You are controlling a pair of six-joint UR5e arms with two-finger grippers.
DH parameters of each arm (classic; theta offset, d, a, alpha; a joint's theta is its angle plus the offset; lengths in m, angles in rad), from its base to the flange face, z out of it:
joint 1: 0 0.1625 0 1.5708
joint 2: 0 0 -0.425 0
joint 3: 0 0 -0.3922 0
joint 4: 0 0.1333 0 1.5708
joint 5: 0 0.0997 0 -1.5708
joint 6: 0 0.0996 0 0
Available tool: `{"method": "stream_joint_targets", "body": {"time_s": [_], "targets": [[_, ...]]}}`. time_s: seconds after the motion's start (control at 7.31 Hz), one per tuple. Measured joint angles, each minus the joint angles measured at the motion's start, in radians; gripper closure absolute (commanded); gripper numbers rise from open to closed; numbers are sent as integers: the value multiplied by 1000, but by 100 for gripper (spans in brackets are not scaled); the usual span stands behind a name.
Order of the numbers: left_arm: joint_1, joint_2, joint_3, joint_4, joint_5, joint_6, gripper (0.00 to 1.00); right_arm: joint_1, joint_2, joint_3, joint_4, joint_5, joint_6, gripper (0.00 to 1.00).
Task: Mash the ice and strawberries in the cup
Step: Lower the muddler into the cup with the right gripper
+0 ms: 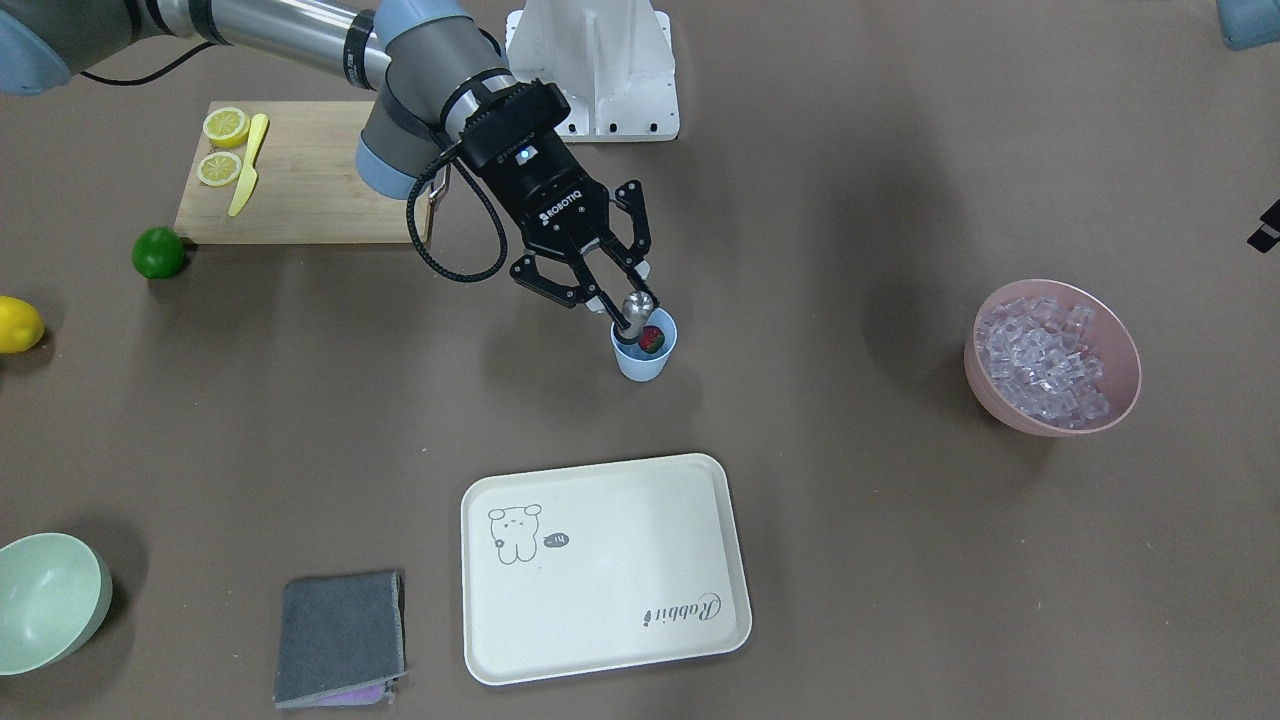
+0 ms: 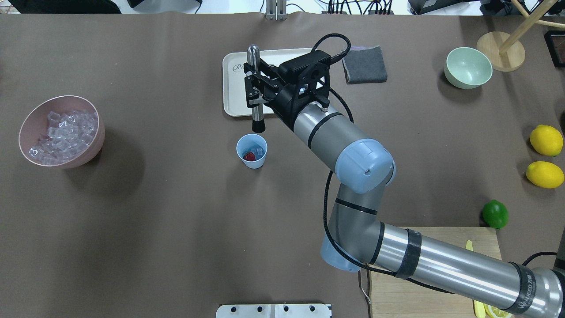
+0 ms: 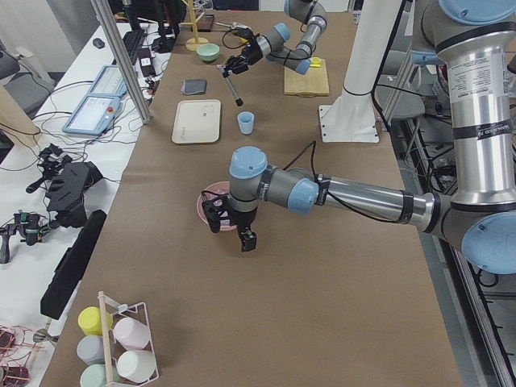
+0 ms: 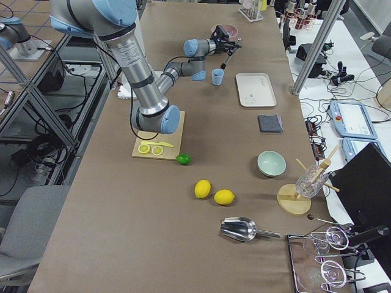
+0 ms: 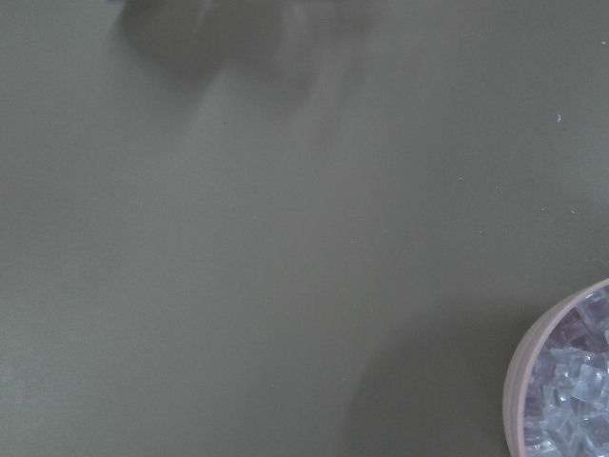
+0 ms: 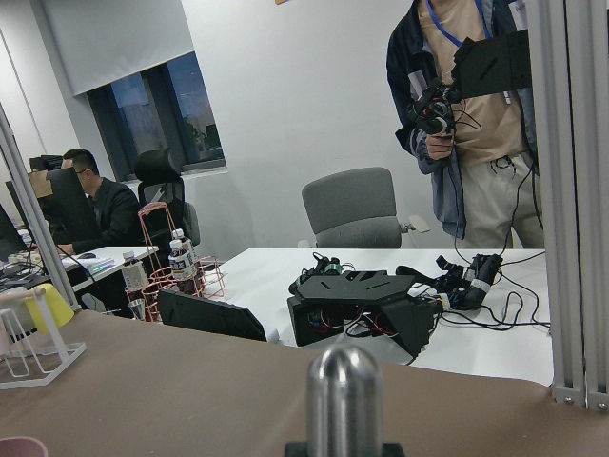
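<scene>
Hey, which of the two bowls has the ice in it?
The pink bowl, heaped with ice; the green bowl holds nothing.

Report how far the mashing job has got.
Done: the strawberry and some ice sit in the cup. In hand: the right gripper holds the muddler, poised above the cup. Left: all the mashing; the strawberry looks whole.

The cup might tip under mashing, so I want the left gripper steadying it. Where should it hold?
Pinch the cup's outer wall about mid-height, coming in level from the pink bowl's side. The cup stands upright and tapers downward, and the right gripper holds the muddler just above it, so the top and that arm's side are likely taken.
</scene>
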Motion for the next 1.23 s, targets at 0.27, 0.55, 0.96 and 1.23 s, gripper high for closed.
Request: {"method": "stream_joint_targets", "body": {"time_s": [0.27, 0.55, 0.96, 1.23], "targets": [[0, 0, 10, 0, 0, 0, 3, -26, 21, -21, 2, -40, -3, 100], [0, 0, 15, 0, 0, 1, 3, -54, 18, -26, 1, -72, -4, 100], [1, 0, 26, -2, 0, 3, 3, -93, 17, -39, -1, -123, -4, 100], [1, -1, 32, -4, 0, 3, 3, -105, 11, -54, -3, -147, -6, 100]]}}
